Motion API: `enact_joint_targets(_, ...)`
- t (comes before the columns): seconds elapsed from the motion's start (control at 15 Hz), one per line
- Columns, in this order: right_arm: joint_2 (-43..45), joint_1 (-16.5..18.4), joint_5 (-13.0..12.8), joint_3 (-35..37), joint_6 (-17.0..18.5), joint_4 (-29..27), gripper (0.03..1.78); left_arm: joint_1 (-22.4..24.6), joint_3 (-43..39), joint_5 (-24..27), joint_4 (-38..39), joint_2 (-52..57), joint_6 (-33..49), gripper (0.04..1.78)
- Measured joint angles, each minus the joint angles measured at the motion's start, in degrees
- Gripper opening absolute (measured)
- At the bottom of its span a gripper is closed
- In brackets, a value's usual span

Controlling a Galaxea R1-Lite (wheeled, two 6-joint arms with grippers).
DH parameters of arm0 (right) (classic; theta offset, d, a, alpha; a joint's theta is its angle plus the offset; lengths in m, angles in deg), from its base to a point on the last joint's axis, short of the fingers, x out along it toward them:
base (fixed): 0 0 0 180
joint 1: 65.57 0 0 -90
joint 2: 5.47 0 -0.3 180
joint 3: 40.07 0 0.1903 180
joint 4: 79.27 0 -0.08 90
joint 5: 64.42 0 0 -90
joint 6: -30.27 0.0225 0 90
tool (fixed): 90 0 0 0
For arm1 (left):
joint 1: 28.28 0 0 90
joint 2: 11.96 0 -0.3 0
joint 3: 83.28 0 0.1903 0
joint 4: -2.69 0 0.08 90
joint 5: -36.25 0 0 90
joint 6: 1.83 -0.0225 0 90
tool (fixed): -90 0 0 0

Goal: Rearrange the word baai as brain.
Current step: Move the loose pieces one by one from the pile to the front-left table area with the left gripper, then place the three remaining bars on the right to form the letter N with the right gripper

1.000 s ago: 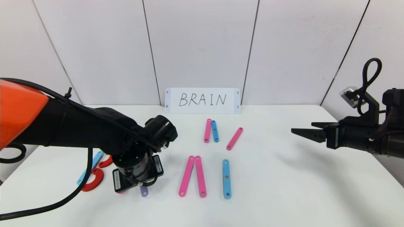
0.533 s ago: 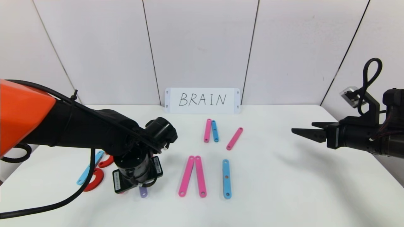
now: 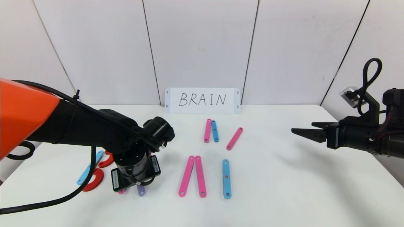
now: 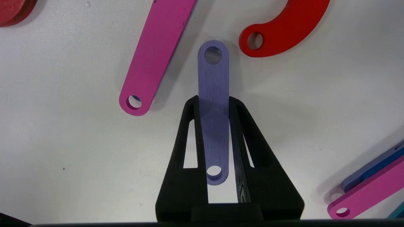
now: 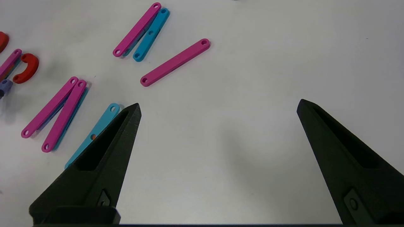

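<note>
Purple bar [image 4: 213, 104] clamped btwn left gripper [image 4: 214, 102] fingers.

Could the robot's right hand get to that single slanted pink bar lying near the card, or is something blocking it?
Probably yes. The right hand hangs open above bare table, and nothing stands between it and the slanted pink bar, which lies apart from the other pieces. The left hand is busy elsewhere, shut on a purple bar.

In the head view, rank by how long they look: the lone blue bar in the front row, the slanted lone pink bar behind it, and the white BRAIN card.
1. white BRAIN card
2. lone blue bar
3. slanted pink bar, though it lies farther from the camera, so its true length against the blue bar is unsure.
</note>
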Motion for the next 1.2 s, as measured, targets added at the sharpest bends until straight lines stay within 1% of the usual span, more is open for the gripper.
enact_joint_targets(0.13,-0.02,0.00,-0.02,0.00,-0.02,0.00,1.73,0.30,0.02,0.04,0.16,-0.13,-0.11,0.32)
enact_joint_targets(0.2,-0.02,0.00,0.00,0.00,-0.02,-0.02,1.73,0.33,0.05,0.09,0.18,-0.17,-0.11,0.38)
enact_joint_targets(0.33,-0.02,0.00,0.00,0.00,0.00,0.00,1.73,0.28,0.11,0.20,0.16,-0.20,-0.13,0.57)
enact_joint_targets(0.4,-0.02,0.00,-0.02,0.00,-0.02,0.00,1.73,0.16,0.11,0.26,0.13,-0.20,-0.11,0.71)
enact_joint_targets(0.53,-0.02,0.00,-0.02,0.00,0.00,0.00,1.73,0.00,0.26,0.50,0.13,-0.17,-0.10,1.07)
enact_joint_targets(0.67,-0.02,0.00,-0.02,0.00,-0.02,0.00,1.73,-0.44,0.52,0.52,0.11,0.02,-0.13,1.39)
enact_joint_targets(0.8,0.00,0.02,0.00,0.00,-0.02,-0.02,1.73,-1.38,1.10,0.52,0.02,0.61,-0.13,1.60)
enact_joint_targets(0.93,0.04,0.02,-0.02,0.02,0.00,0.00,1.73,-2.01,2.01,0.39,-0.32,1.33,-0.51,1.72)
enact_joint_targets(1.07,0.12,0.02,-0.02,0.20,-0.02,0.05,1.73,-2.01,3.28,0.26,-0.74,2.32,-2.61,1.74)
enact_joint_targets(1.2,0.23,0.05,0.00,0.20,-0.02,0.05,1.73,-1.49,3.80,0.23,-0.98,3.33,-6.47,1.74)
